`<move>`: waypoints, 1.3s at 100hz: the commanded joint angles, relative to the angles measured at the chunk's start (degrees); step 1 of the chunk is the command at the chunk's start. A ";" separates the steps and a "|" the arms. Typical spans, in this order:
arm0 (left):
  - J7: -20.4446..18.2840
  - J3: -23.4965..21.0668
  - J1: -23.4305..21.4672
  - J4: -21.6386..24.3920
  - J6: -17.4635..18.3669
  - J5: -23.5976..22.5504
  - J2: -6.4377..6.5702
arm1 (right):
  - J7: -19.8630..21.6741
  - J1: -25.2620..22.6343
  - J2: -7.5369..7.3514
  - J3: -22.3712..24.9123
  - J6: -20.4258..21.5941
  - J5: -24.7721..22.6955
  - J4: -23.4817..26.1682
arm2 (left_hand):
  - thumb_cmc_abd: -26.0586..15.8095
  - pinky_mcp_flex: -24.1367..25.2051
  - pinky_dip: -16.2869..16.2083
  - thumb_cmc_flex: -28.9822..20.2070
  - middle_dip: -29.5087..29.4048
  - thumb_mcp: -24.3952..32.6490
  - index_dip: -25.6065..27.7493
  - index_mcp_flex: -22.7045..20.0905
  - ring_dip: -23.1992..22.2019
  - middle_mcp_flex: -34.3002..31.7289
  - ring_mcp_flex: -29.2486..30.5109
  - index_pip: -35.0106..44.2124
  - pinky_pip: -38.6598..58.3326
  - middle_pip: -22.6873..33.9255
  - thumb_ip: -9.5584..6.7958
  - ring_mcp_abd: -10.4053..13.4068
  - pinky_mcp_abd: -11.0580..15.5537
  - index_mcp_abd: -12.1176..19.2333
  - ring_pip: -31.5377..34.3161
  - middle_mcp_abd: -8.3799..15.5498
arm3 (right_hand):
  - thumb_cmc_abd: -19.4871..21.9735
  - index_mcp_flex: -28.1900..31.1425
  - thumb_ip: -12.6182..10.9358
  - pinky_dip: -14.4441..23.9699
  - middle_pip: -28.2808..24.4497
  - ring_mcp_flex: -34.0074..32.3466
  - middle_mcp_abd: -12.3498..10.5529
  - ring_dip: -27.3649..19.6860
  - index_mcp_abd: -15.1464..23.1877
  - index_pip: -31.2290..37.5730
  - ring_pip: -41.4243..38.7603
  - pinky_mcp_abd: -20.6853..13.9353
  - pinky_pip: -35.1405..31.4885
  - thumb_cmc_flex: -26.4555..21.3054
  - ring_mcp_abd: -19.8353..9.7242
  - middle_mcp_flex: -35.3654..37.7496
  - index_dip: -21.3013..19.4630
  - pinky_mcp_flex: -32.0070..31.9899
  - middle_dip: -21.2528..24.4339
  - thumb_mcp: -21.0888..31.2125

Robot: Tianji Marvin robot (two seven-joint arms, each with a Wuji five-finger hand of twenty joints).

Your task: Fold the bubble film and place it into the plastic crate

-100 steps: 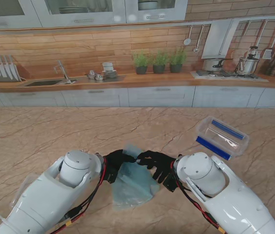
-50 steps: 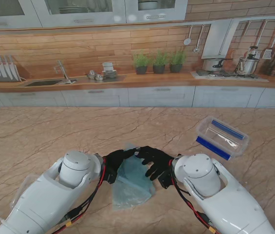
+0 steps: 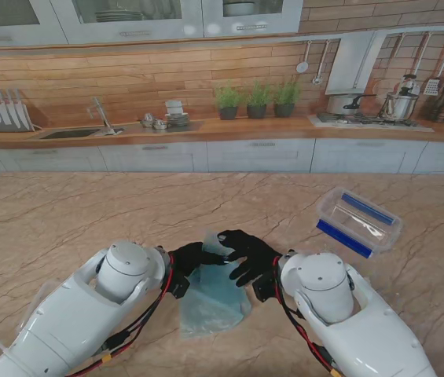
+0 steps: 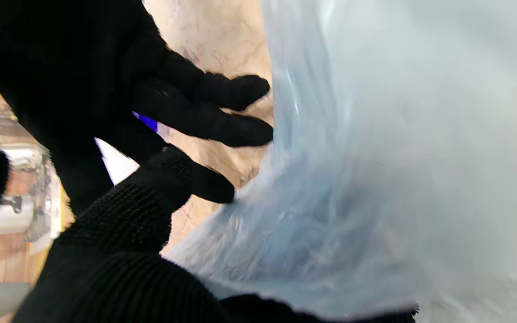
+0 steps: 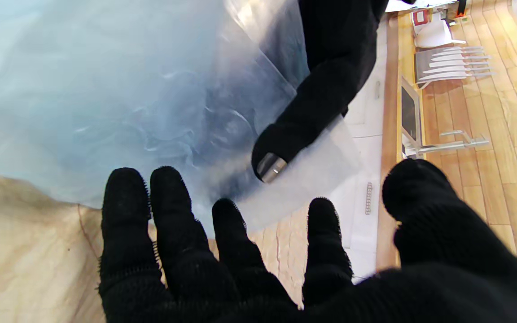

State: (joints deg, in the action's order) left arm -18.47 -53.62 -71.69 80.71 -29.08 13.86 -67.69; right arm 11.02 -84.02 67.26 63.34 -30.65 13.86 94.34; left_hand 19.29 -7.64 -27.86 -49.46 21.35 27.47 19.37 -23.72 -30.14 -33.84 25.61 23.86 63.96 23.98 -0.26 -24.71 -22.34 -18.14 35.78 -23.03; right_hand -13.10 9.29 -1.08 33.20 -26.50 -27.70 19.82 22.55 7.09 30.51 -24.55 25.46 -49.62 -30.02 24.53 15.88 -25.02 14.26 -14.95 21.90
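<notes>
From the stand camera, two white robot arms reach in from the near corners, and their black-gloved hands meet over a pale blue bubble film (image 3: 210,294) lying on the near middle of the table (image 3: 88,212). The left hand (image 3: 188,261) is closing on the film's far edge, with a translucent corner off the table. The right hand (image 3: 245,253) is spread just beside it, fingers apart and grasping nothing, with its fingertips over the film's far right edge. The right wrist camera shows what the stand view cannot: the right hand's fingers (image 5: 168,211) splayed and free, and one fingertip of the left hand (image 5: 285,139) pressed on the film, with a metal tip showing through a hole in the glove. The left wrist camera shows the left hand (image 4: 119,215) close up, the film (image 4: 375,157) filling most of the view, and the right hand's fingers (image 4: 222,128) reaching to the film's edge. The film looks soft, cloudy and crumpled, doubled over on itself in places. The clear plastic crate (image 3: 359,221), with blue edges, sits tilted well to the far right of the hands. The table is beige marble with brown veins. Beyond it run a kitchen counter with a sink (image 3: 72,132), three potted herbs (image 3: 257,100), a knife rack (image 3: 1,110) and a stove with pots (image 3: 363,106).
</notes>
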 commanded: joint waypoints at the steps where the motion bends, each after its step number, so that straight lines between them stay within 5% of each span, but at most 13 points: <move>1: 1.83 0.55 -1.33 -0.55 -1.77 -1.21 -0.42 | -0.31 -0.77 0.03 0.64 0.76 -1.17 1.15 | 3.45 0.50 -2.71 -0.87 1.30 3.30 2.49 -2.45 -0.36 -3.08 1.84 6.24 -5.70 2.78 1.49 -3.26 -5.90 0.00 0.65 0.80 | 2.31 -0.79 1.13 -0.82 0.36 -0.36 -1.69 -0.54 1.78 0.99 -1.20 0.73 -3.02 1.64 0.89 -0.63 0.62 1.07 0.73 -1.34; 13: 3.74 1.24 -1.20 -0.28 -3.23 -3.27 -0.75 | -0.68 -1.98 -0.37 2.11 1.84 -3.64 2.46 | 4.41 -5.08 -7.09 -1.66 3.05 6.36 4.57 -7.38 -2.73 -10.69 9.31 12.21 1.67 7.07 1.82 -4.42 -6.90 0.74 7.77 1.04 | 2.07 0.19 0.97 -0.72 0.25 -0.58 -1.56 -0.43 1.41 1.17 -1.48 0.69 -3.68 1.55 0.83 -0.25 0.75 1.16 0.70 -1.22; 21: 4.84 1.92 -0.96 -0.43 -3.49 -4.92 -0.93 | -0.87 -2.86 -0.55 3.10 2.34 -4.40 3.41 | 9.02 -12.23 -10.79 -7.64 4.41 5.89 2.97 -11.13 -2.91 -18.86 17.70 19.87 7.26 10.72 5.45 -3.64 -7.19 2.14 13.39 1.88 | 1.94 0.60 0.86 -0.77 0.25 -0.68 -1.48 -0.40 1.57 1.09 -1.55 0.76 -3.88 1.48 0.75 -0.11 0.87 1.05 0.70 -1.11; 30: 6.18 1.98 -1.06 -0.59 -3.71 -4.80 -1.42 | -0.91 -3.65 -0.75 3.94 2.96 -5.37 4.14 | 8.10 -18.45 -12.03 -12.39 6.63 7.29 1.67 -14.22 -2.30 -26.68 24.81 25.00 10.71 11.48 5.22 -2.71 -8.03 2.05 16.76 2.92 | 1.89 0.81 0.80 -0.86 0.27 -0.72 -1.53 -0.40 1.52 0.94 -1.56 0.68 -4.05 1.51 0.58 0.01 0.99 1.03 0.71 -1.06; 55: 10.67 -1.56 -3.47 -0.87 -2.25 4.81 -3.87 | -1.88 -4.91 -0.81 5.27 3.81 -6.99 4.69 | 6.27 -15.89 -10.43 -15.28 3.30 15.77 0.24 -13.51 2.37 -23.88 21.00 22.22 7.27 7.54 6.56 -5.81 -9.06 -1.60 12.96 -0.46 | 1.87 1.04 0.69 -1.15 0.43 -0.70 -1.48 -0.32 1.23 0.61 -1.59 0.50 -4.18 1.54 0.33 0.15 1.15 0.75 0.76 -0.96; 69: 14.65 -4.17 -5.14 -0.07 -2.96 10.96 -5.53 | -2.32 -4.99 -0.79 5.31 3.63 -8.10 4.28 | 3.78 -12.66 -9.79 -11.07 4.21 26.22 1.34 -12.70 2.81 -21.22 17.30 18.54 5.01 5.14 1.40 -5.99 -8.25 -1.33 11.35 -0.47 | 1.88 0.50 0.63 -1.33 0.48 -0.30 -1.44 -0.37 0.93 0.29 -1.36 0.43 -4.10 1.56 0.21 0.05 1.24 0.54 0.77 -0.88; 75: 15.35 -4.88 -5.56 0.26 -3.16 12.60 -5.82 | -2.48 -4.98 -0.75 5.34 3.37 -8.28 4.10 | 0.43 -11.25 -9.31 -10.66 4.11 26.27 3.14 -11.34 2.71 -18.68 15.52 16.68 4.22 5.34 -4.53 -5.40 -7.18 -0.89 10.53 -0.11 | 1.76 0.21 0.61 -1.42 0.36 -0.14 -1.25 -0.40 0.82 0.26 -1.27 0.38 -4.01 1.47 0.27 0.23 1.23 0.39 0.71 -0.83; 82: 15.42 -5.65 -5.96 0.57 -2.91 14.64 -5.94 | -2.41 -4.82 -0.79 5.31 2.88 -8.78 3.78 | -3.68 -9.32 -8.37 -11.95 1.88 22.89 4.55 -8.67 2.65 -14.45 13.17 15.14 2.65 6.36 -14.01 -4.07 -6.20 0.00 9.31 0.98 | 1.68 0.01 0.59 -1.50 -0.11 -0.20 -0.80 -0.41 0.81 0.25 -1.28 0.40 -3.97 1.35 0.40 1.25 1.22 0.42 0.54 -0.79; 89: 14.71 -6.37 -6.20 0.65 -2.25 16.78 -5.87 | -1.88 -4.49 -0.95 5.30 1.62 -9.35 3.49 | -4.24 -8.92 -8.25 -12.94 0.97 23.08 4.60 -6.92 2.29 -12.40 12.65 14.81 2.59 6.59 -16.71 -2.95 -5.52 0.65 9.46 1.68 | 1.18 -0.20 0.53 -1.61 -0.76 -0.43 0.50 -0.41 0.29 0.22 -1.36 0.32 -3.97 0.75 0.48 2.85 1.25 0.62 0.29 -0.58; 95: 14.14 -6.93 -6.45 0.85 -1.76 18.15 -5.78 | -1.23 -4.17 -1.12 5.27 0.70 -9.76 3.15 | -0.98 -8.33 -8.27 -14.22 1.17 27.02 4.91 -5.09 -1.03 -10.34 12.38 15.29 3.00 7.39 -9.96 -2.49 -4.96 1.54 9.51 2.75 | 0.83 -0.59 0.51 -1.74 -1.11 -0.35 1.41 -0.46 -0.29 0.04 -1.33 0.13 -3.91 0.49 0.19 3.63 1.36 0.64 0.13 -0.52; 97: 14.15 -7.05 -6.55 0.93 -1.53 18.42 -5.79 | -1.15 -4.07 -1.14 5.24 0.50 -9.87 3.01 | 0.76 -8.71 -7.05 -14.89 1.51 28.88 5.14 -4.90 -2.30 -10.27 13.05 15.77 3.59 7.78 -5.93 -2.28 -5.19 1.78 9.61 3.01 | 0.67 -0.62 0.48 -1.80 -1.18 -0.27 1.70 -0.49 -0.49 0.03 -1.30 0.00 -3.85 0.31 0.08 3.73 1.38 0.59 0.09 -0.45; 104: 15.07 -7.54 -7.01 1.45 -1.03 19.33 -5.99 | -1.25 -3.74 -1.10 5.09 0.03 -10.23 2.47 | 4.04 -9.01 -4.33 -16.75 2.90 31.09 5.83 -4.55 -5.37 -10.40 14.00 17.13 5.58 9.37 0.52 -2.16 -5.65 2.59 10.73 3.94 | 0.29 -0.53 0.42 -2.13 -1.68 0.01 2.30 -0.60 -1.87 0.02 -1.21 -0.54 -3.45 -0.34 -0.74 4.52 1.46 0.18 -0.16 -0.16; 130: 24.22 -8.97 -8.90 3.33 2.00 24.32 -7.98 | -0.73 -1.48 -1.04 3.65 -1.27 -10.99 -0.72 | 9.75 -10.41 -1.65 -20.39 12.61 32.84 9.20 -3.72 -12.15 -12.45 16.99 23.63 10.72 13.05 7.19 -0.38 -6.48 4.97 14.23 6.10 | -2.44 -0.67 0.39 -2.72 -3.78 0.83 0.82 -0.88 -9.20 -0.65 -0.80 -4.66 -2.24 -2.24 -6.78 5.61 1.41 -1.00 -1.24 0.92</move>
State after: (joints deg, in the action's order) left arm 6.05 -62.68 -79.95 83.21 -28.19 39.51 -74.84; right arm 9.93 -86.06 66.02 67.42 -31.41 2.91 94.54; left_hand 25.37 -16.91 -30.51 -65.61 32.12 57.97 27.30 -29.11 -40.60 -45.20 40.19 44.54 71.65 34.10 4.97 -26.91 -28.12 -16.52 48.03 -19.28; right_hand -13.33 9.33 -1.10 31.26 -28.67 -27.75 21.37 22.54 -1.27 30.66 -25.33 22.32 -51.36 -31.29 20.16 20.46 -23.79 13.95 -15.12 22.00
